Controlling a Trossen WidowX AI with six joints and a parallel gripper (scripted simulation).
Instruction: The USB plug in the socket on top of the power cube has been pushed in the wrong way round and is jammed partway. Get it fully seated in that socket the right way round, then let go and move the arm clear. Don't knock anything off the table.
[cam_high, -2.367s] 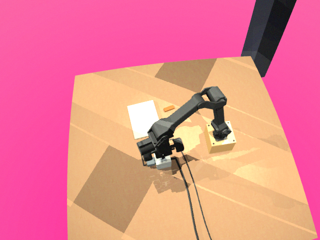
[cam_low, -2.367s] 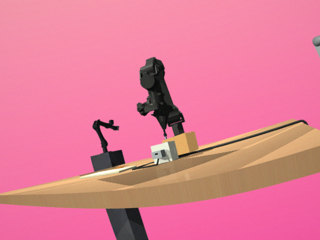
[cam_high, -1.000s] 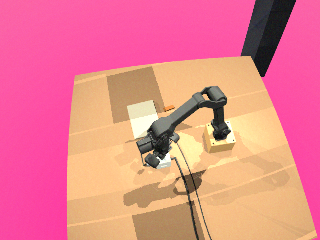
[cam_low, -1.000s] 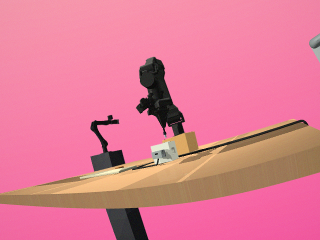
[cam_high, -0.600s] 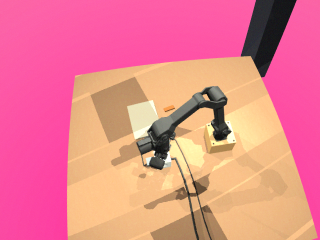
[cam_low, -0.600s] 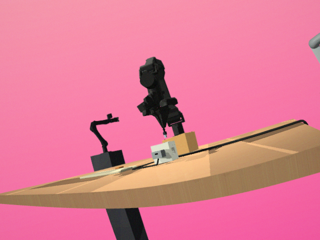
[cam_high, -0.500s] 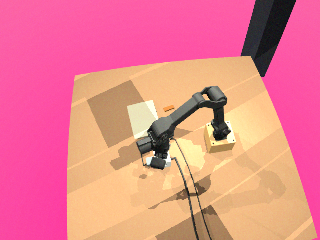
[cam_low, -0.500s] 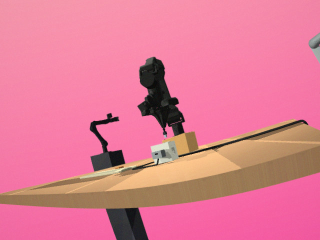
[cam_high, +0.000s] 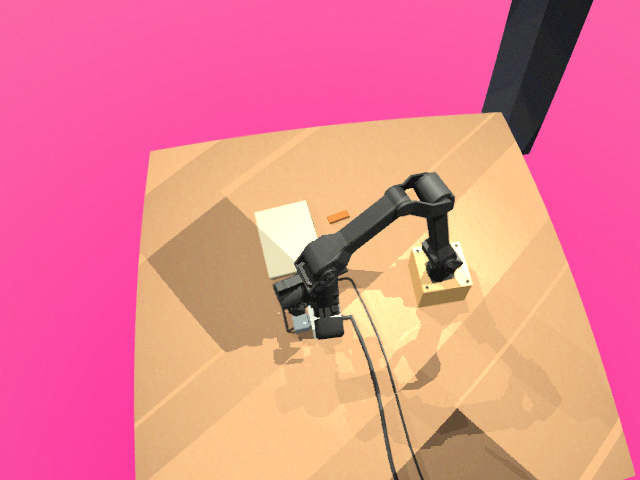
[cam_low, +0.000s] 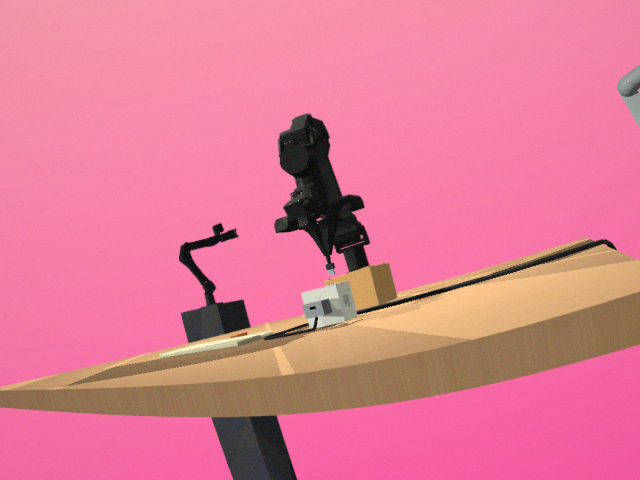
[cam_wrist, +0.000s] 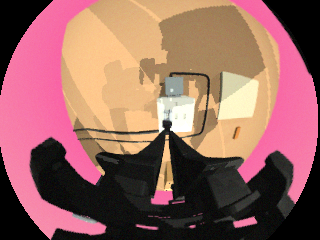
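The USB plug (cam_low: 330, 268) (cam_wrist: 167, 123) is small and dark with a bright metal end pointing down. My gripper (cam_low: 328, 254) (cam_wrist: 167, 133) is shut on its dark body. The plug is out of the socket, with a visible gap between its metal end and the top of the white power cube (cam_low: 345, 299) (cam_wrist: 187, 123). The cube stands upright on the table. In the top view the arm covers most of the cube, and the plug and fingertips are hidden. The top socket is partly behind the plug in the wrist view. Which way round the plug faces is too small to tell.
A grey adapter (cam_high: 300, 322) (cam_low: 316, 308) (cam_wrist: 174, 86) sits on the cube's side, with a black cable looping from it. Two cables cross the table. A pale flat panel (cam_high: 284, 237) (cam_wrist: 239, 97) and an orange block (cam_high: 338, 216) (cam_wrist: 237, 132) lie nearby. The arm stands on a wooden block (cam_high: 445, 295).
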